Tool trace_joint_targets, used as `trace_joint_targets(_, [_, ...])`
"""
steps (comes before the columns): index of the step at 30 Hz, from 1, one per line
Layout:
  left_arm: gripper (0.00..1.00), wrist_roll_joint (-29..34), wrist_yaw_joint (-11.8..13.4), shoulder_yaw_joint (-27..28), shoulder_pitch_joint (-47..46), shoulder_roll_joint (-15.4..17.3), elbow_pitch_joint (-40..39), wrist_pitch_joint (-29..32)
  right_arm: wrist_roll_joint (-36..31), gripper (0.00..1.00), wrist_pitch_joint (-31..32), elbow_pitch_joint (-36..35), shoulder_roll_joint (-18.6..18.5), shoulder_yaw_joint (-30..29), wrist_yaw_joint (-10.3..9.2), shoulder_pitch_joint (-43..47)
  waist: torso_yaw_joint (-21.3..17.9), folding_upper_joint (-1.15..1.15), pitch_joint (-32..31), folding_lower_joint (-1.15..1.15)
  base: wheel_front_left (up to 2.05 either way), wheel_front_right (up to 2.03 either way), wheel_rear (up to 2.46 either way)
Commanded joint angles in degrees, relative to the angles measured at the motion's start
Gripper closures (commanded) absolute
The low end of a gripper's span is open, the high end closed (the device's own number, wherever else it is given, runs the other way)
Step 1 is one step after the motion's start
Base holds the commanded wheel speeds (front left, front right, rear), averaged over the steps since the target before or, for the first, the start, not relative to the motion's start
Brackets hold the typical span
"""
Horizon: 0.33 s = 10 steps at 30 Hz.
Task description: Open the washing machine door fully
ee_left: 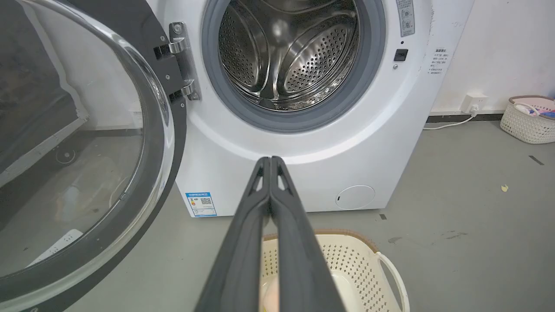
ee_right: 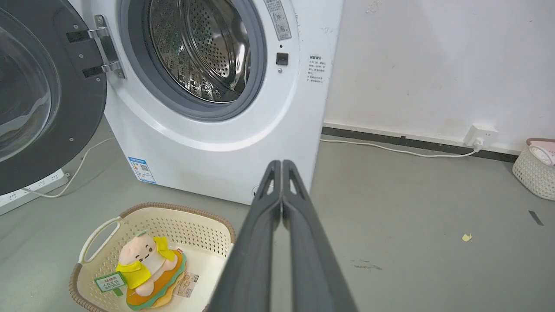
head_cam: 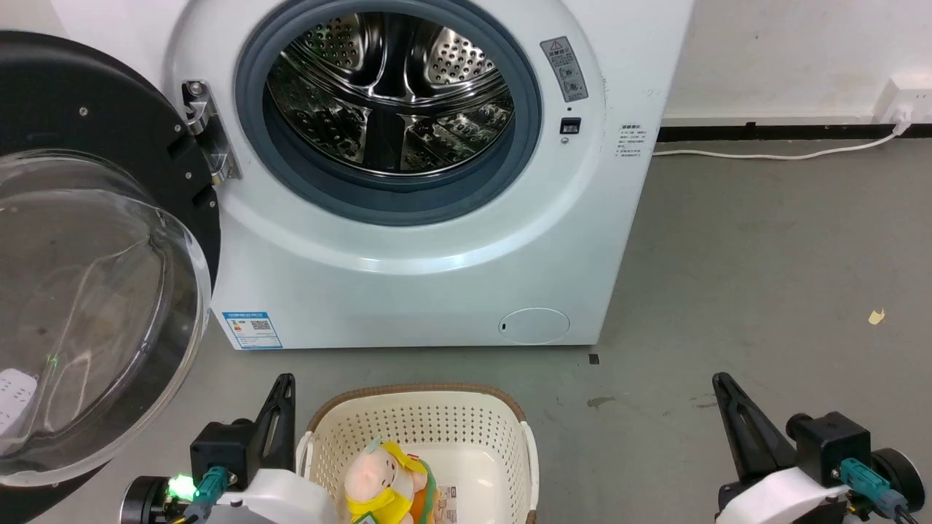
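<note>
The left gripper (ee_left: 270,160) has its two long dark fingers pressed together, with nothing between them. It hangs low above the grey floor (head_cam: 764,255), just left of a cream basket (head_cam: 510,418), and touches nothing. The right gripper (ee_right: 282,162) is pressed together too and holds nothing. It hangs low over the floor, well to the right of the basket. A soft toy (head_cam: 382,473) in yellow lies in the basket. The basket sits on the floor in front of the washing machine (head_cam: 408,291). The washing machine door (head_cam: 95,276) is swung wide open to the left side of the machine. Neither gripper touches it. It hangs on a shiny metal hinge (head_cam: 207,135). Its clear glass bowl bulges toward the robot. The round hole is open, and the steel drum (head_cam: 389,94) shows inside a grey rubber ring (head_cam: 393,204). A small round white flap (head_cam: 534,325) sits low on the machine's front.
</note>
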Motion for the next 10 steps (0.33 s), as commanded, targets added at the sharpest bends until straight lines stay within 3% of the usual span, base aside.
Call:
trace_joint_targets(1, [1.0, 0.6, -0.3, 0.2, -0.7, -0.4, -0.3, 0.3, -0.4, 1.0, 0.3, -0.5, 0.1, 0.1, 0.03, -1.0, 0.0, 0.0, 0.0, 0.0, 0.0, 0.0, 0.0])
trace_joint_targets(10, [1.0, 1.4, -0.5, 0.8, -0.8, -0.6, -1.0, 1.3, -0.7, 1.0, 1.4, -0.8, 0.2, 0.2, 0.04, -1.2, -0.3, 0.0, 0.1, 0.0, 0.0, 0.0, 0.0])
